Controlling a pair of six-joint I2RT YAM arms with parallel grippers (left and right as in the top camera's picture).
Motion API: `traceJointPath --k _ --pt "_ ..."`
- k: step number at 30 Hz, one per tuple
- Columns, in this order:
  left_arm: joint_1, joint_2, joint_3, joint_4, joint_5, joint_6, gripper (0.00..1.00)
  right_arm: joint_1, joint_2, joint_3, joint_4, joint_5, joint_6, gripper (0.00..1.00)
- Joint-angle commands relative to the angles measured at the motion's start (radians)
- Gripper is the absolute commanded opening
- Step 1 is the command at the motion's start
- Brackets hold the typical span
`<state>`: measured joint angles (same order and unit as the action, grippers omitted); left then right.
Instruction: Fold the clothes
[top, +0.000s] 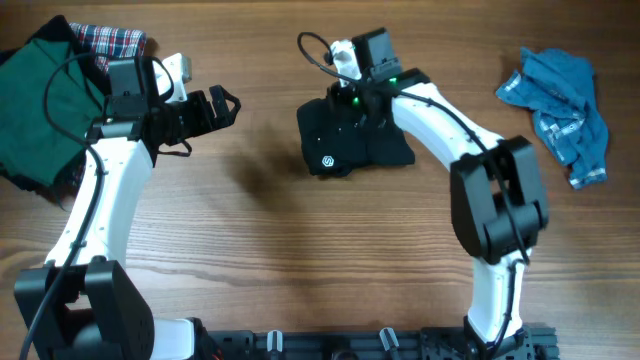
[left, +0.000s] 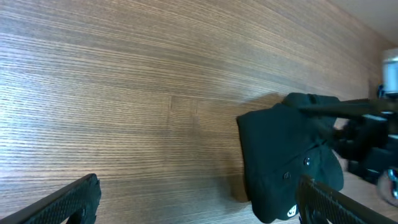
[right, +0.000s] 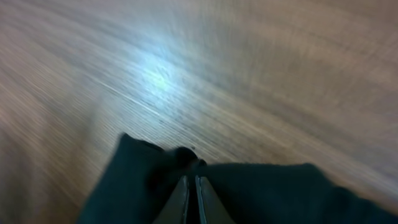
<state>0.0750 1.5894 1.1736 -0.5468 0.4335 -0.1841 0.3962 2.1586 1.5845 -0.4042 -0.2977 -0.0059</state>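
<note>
The black shirt (top: 350, 140) lies beneath the closed right gripper (right: 191, 182), the left gripper (top: 224, 106) being held wide open, empty

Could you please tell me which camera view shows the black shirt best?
The overhead view: nearly the whole bunched black shirt lies there with its white logo clear. The left wrist view shows it side-on, partly behind the right arm; the right wrist view gives only blurred dark cloth at the right gripper.
</note>
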Motion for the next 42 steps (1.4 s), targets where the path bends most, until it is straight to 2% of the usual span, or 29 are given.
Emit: traceJointPath --k 1,9,14,18,19,20,22,24,32,37,38,41,42 --pt "0.002 -0.032 0.005 -0.005 -0.023 0.021 1.0 0.001 0.062 -0.005 -0.001 -0.002 0.017 0.04" --pt "0.002 -0.032 0.005 -0.008 -0.043 0.021 1.0 -0.045 0.139 -0.006 -0.002 -0.029 0.065 0.04" --pt "0.002 -0.032 0.005 -0.004 -0.08 0.024 1.0 -0.076 0.103 0.0 0.008 -0.035 0.062 0.04" --pt "0.001 -0.029 0.005 0.008 -0.109 0.04 1.0 -0.12 0.048 0.044 -0.007 -0.111 0.073 0.04" --pt "-0.002 -0.029 0.005 0.008 -0.109 0.06 1.0 -0.131 0.032 0.055 -0.013 -0.128 0.094 0.08" --pt "-0.006 -0.029 0.005 0.008 -0.109 0.077 1.0 -0.14 0.019 0.062 -0.017 -0.143 0.106 0.19" --pt "-0.017 -0.029 0.005 0.008 -0.109 0.103 1.0 -0.166 -0.027 0.073 -0.021 -0.204 0.114 0.48" --pt "-0.03 -0.029 0.005 0.011 -0.11 0.103 1.0 -0.185 -0.071 0.073 -0.025 -0.236 0.119 0.63" --pt "-0.098 -0.029 0.005 0.07 -0.121 0.102 1.0 -0.194 -0.192 0.072 -0.24 -0.322 0.091 0.71" --pt "-0.07 -0.029 0.005 0.087 -0.208 0.063 1.0 -0.151 -0.191 0.063 -0.448 -0.373 0.049 0.72" --pt "-0.051 -0.03 0.005 0.09 -0.207 0.039 1.0 -0.142 -0.191 0.063 -0.466 -0.36 0.051 0.7" --pt "0.018 -0.031 0.005 0.09 -0.199 -0.016 1.0 -0.106 -0.192 0.063 -0.475 -0.278 0.071 0.44" --pt "0.038 -0.031 0.005 0.086 -0.185 -0.016 1.0 -0.089 -0.192 0.063 -0.472 -0.24 0.087 0.29"
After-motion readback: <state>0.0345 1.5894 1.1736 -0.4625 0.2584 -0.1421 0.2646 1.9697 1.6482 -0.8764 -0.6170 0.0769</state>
